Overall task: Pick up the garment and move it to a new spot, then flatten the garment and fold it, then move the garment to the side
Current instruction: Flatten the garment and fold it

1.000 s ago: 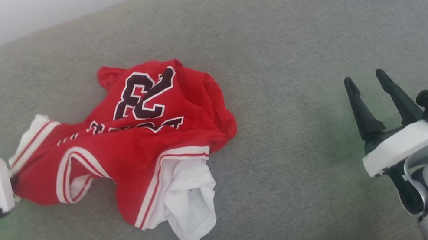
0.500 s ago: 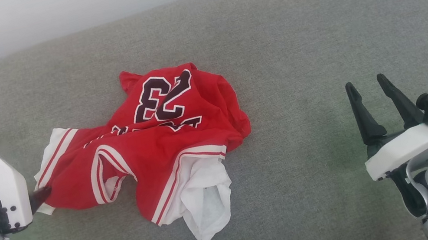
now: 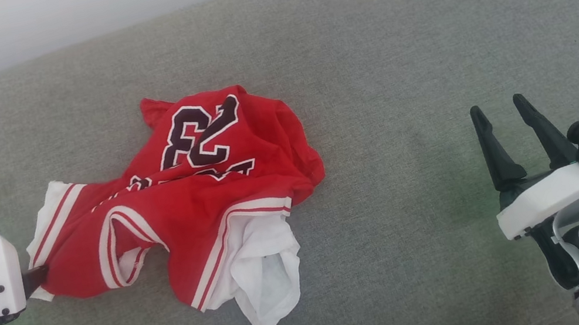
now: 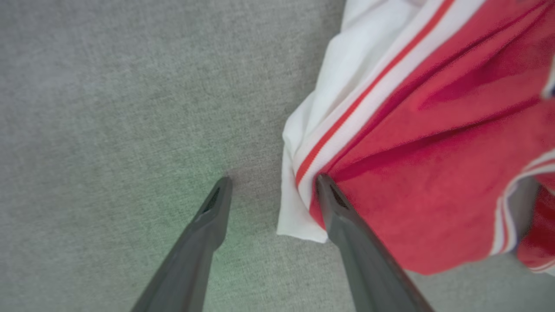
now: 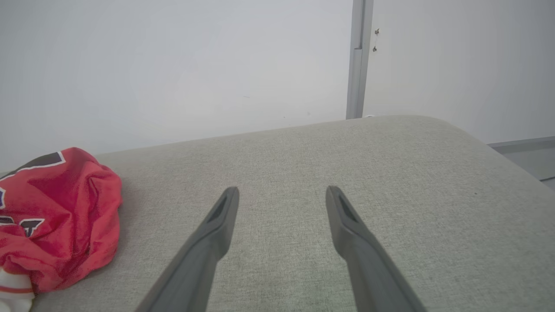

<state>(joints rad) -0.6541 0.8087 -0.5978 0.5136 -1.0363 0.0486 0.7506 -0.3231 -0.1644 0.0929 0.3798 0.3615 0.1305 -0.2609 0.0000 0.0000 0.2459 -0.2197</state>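
The garment [image 3: 201, 202] is found crumpled on the grey cushion [image 3: 394, 48], left of its middle, nearer the left edge than the right. Its heap is stretched roughly along the cushion's length. A white-and-red striped corner is turned toward the left edge, the "23" print is seen upside down toward the far edge, and white inner fabric is spilled toward the near edge.

The left gripper [image 4: 273, 184] is held low at that striped corner with its jaws spread wide and nothing gripped. One finger is laid at the red cloth just beside the trim, while the other is set over bare cushion. Whether the cloth is actually touched cannot be told. The right gripper [image 3: 497, 108] is also spread wide and empty, poised over bare cushion near the right edge, well apart from the garment.

The garment is thus placed to the right of the left gripper, whose arm is judged much the nearer. Since the corner is met by one finger only — not bracketed by both — a small shift toward the cloth is probably needed before any grasp. Flattening is judged not yet done.
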